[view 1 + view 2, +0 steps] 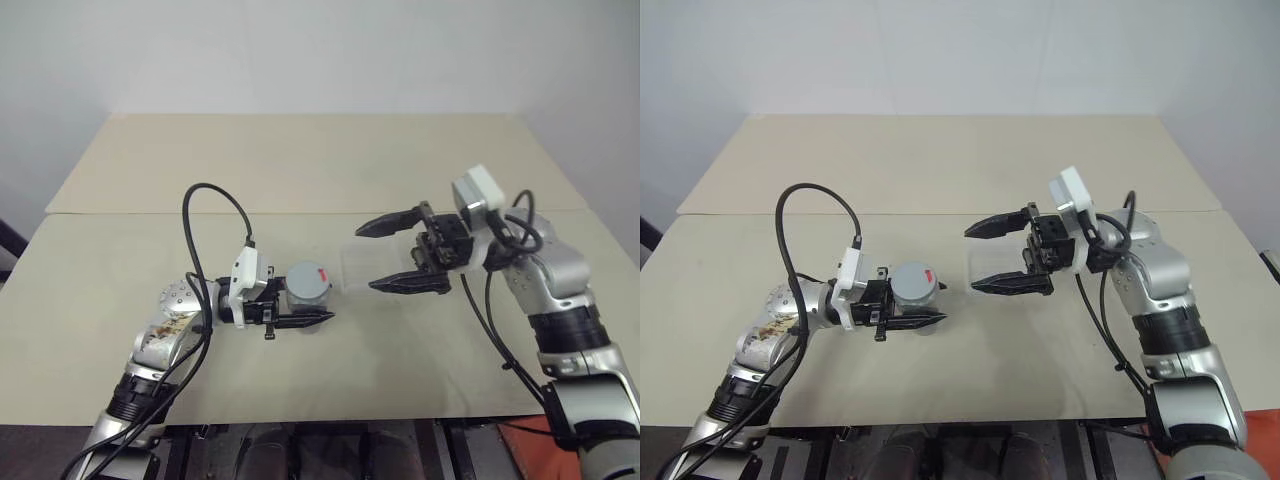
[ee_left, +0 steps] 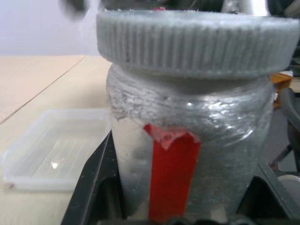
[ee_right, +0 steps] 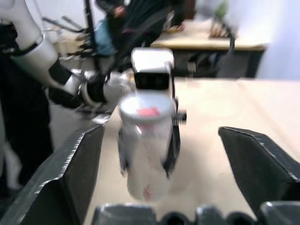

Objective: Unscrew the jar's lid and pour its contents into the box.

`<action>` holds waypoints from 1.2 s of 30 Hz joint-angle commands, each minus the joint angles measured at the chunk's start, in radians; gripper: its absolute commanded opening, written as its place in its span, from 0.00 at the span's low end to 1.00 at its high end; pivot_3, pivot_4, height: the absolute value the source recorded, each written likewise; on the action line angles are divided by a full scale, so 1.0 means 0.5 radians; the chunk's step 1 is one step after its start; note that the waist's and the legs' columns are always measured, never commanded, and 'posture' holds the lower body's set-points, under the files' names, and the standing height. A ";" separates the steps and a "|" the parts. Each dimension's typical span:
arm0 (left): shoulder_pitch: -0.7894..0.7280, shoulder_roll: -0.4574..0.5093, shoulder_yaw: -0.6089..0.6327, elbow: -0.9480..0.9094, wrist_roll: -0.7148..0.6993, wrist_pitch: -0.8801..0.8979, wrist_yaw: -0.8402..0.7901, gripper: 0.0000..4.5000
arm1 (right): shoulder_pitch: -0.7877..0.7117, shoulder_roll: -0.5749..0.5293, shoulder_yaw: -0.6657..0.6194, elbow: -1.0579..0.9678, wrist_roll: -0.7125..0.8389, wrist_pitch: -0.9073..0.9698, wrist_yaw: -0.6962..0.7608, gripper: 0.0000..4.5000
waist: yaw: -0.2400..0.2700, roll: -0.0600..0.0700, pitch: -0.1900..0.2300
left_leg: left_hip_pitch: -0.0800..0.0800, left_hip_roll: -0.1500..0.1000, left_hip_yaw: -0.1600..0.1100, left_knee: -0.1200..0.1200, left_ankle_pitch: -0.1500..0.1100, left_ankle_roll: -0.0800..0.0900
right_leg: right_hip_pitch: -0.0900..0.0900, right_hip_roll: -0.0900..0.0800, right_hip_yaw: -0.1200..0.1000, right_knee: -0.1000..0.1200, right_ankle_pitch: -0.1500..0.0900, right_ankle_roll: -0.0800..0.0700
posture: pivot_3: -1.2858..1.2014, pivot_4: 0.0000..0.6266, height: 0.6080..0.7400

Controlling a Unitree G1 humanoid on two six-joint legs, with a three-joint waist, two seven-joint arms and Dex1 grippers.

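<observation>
My left gripper (image 1: pixel 316 304) is shut on the jar (image 2: pixel 187 140), a small clear jar with a red label strip, holding it upright just above the table. The grey ribbed lid (image 1: pixel 308 279) with a red mark sits on the jar. To the jar's right my right gripper (image 1: pixel 366 258) stands open and level, facing the jar across a gap, with nothing between its fingers. The box (image 2: pixel 56 145), a shallow clear tray, lies on the table under the right gripper's fingers. The contents are hidden.
The tan table (image 1: pixel 300 170) runs far back, with a seam across its middle and its front edge (image 1: pixel 300 420) close to me. A black cable (image 1: pixel 215 205) loops above the left wrist. Beyond the table, a person in dark clothes (image 3: pixel 140 14) stands by other furniture.
</observation>
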 commanded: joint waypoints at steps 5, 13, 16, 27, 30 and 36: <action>-0.095 -0.070 0.030 0.168 0.107 -0.141 0.139 0.44 | 0.376 0.181 -0.156 -0.917 -0.076 0.305 -1.094 0.99 | -0.001 0.000 0.000 | 0.003 0.000 0.000 0.000 0.001 -0.002 | 0.001 0.000 0.001 0.002 0.000 0.000 | 0.52 0.24 1.00; -0.173 -0.134 0.020 0.306 0.184 -0.218 0.199 0.44 | 0.553 0.484 0.128 -1.263 -0.355 0.481 -1.717 0.99 | -0.002 0.000 0.000 | 0.002 -0.003 0.001 0.001 0.002 -0.002 | 0.000 0.000 0.002 0.004 0.000 0.000 | 0.52 0.24 1.00; -0.177 -0.139 0.019 0.299 0.182 -0.216 0.192 0.44 | 0.549 0.474 0.200 -1.253 -0.431 0.497 -1.743 0.99 | -0.004 0.000 0.000 | 0.002 -0.004 0.001 0.001 0.002 -0.002 | 0.000 0.000 0.002 0.003 0.000 0.000 | 0.52 0.24 1.00; -0.141 -0.124 0.022 0.223 0.151 -0.189 0.166 0.44 | 0.496 0.548 0.337 -1.113 -0.619 0.414 -1.724 0.99 | -0.006 0.000 0.000 | 0.002 -0.004 0.000 0.000 0.001 -0.002 | 0.000 0.002 0.002 0.002 0.000 0.000 | 0.52 0.24 1.00; -0.132 -0.121 0.021 0.214 0.147 -0.186 0.156 0.44 | 0.485 0.568 0.336 -1.075 -0.649 0.405 -1.710 0.99 | -0.005 0.000 0.000 | 0.002 -0.004 0.000 0.000 0.001 -0.002 | 0.000 0.002 0.002 0.002 0.000 0.000 | 0.52 0.24 1.00; -0.129 -0.114 0.038 0.217 0.134 -0.184 0.145 0.44 | 0.509 0.558 0.318 -1.049 -0.690 0.399 -1.685 0.99 | -0.007 0.000 0.000 | 0.002 -0.004 0.000 0.000 0.001 -0.002 | 0.000 0.002 0.002 0.002 0.000 0.000 | 0.52 0.24 1.00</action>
